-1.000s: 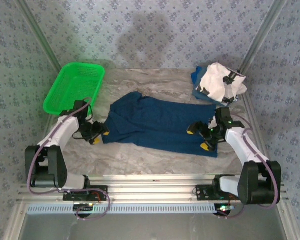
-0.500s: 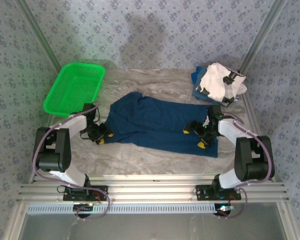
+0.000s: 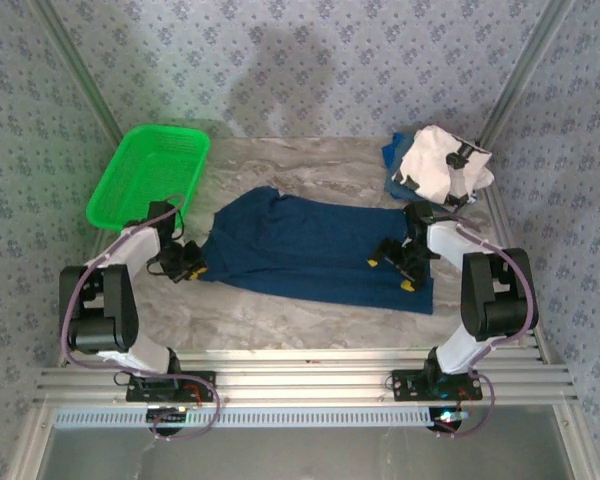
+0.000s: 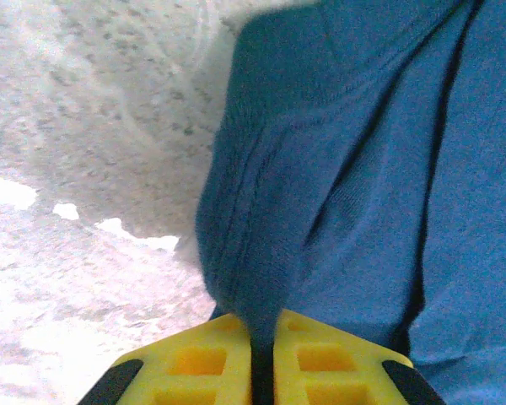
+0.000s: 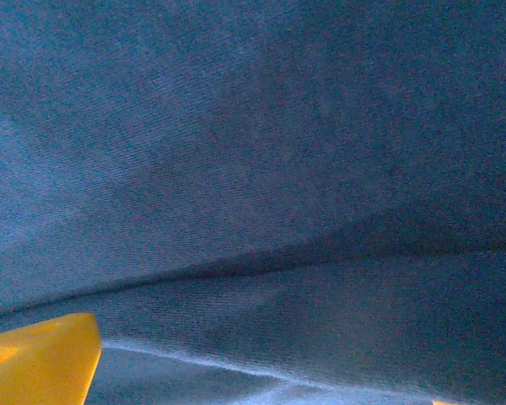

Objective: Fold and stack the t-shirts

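One navy t-shirt (image 3: 310, 240) edge sits pinched in my left gripper (image 4: 261, 342); my right gripper (image 3: 392, 272), gaping over it, should clamp next.

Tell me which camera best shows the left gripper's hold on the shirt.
Left wrist: the left gripper pinches the blue shirt at its edge. The top camera shows that pinch tiny, at the shirt's left end. The right wrist camera sees cloth elsewhere.

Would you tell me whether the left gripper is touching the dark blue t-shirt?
Touching. The left wrist view shows the left gripper pinching a fold of the dark blue t-shirt between its yellow fingers.
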Tool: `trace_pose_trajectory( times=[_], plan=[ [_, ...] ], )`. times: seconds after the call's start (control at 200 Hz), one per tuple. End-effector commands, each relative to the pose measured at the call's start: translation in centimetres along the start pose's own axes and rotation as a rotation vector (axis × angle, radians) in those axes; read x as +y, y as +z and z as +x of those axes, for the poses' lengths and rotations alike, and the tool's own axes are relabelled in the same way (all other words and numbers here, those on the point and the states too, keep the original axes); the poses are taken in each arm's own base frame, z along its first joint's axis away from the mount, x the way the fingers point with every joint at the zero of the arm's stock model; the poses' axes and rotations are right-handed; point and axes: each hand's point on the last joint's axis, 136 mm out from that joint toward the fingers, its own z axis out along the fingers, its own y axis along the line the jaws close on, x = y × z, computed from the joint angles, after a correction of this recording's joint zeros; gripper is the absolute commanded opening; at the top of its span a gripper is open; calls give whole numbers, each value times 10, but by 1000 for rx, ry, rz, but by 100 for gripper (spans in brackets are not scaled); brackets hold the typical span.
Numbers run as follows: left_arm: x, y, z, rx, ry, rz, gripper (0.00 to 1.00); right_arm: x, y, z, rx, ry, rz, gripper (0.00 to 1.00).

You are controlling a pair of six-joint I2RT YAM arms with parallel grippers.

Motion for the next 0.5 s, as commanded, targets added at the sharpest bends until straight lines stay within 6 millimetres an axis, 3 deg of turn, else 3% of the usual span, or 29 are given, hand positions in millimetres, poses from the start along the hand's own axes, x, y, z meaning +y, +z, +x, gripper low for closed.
trace_pose_trajectory(
  times=[0.0,0.045,0.13,0.215,0.295,0.37,0.495],
  plan=[
    [25,2,16,41,6,-87,14,-24,5,0,11,-22,126,97],
    [28,4,20,51,0,-94,20,-23,5,0,11,-22,124,98],
    [34,1,23,51,-11,-123,44,-18,-1,-1,1,-26,103,98],
    [29,-18,17,-14,-23,-116,52,-9,-12,-1,-17,-38,69,100],
    [5,-46,7,-87,-14,-58,56,2,-26,0,-41,-54,17,100],
    [-30,-67,5,-115,17,20,58,15,-43,2,-64,-89,-46,100],
    [-87,-68,18,-51,-3,218,59,35,-71,8,-127,-177,-149,100]
  ],
)
